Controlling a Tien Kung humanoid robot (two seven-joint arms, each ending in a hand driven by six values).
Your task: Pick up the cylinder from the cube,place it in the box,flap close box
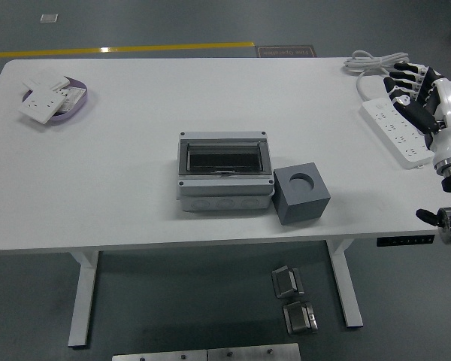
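White table (135, 173) bears a lidded box (224, 171) beside an empty-holed cube (301, 193); right hand (425, 101) fingers released.

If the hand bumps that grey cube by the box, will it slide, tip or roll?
The grey cube would likely slide, not roll: it has flat faces and sits on the smooth white table. Tipping seems unlikely given its squat shape. It could nudge the box, which sits close beside it.

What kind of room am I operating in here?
Probably a factory floor or robotics test lab: bare grey floor with a yellow line, a height-adjustable white table, metal parts on the floor, and a power strip under the right hand.
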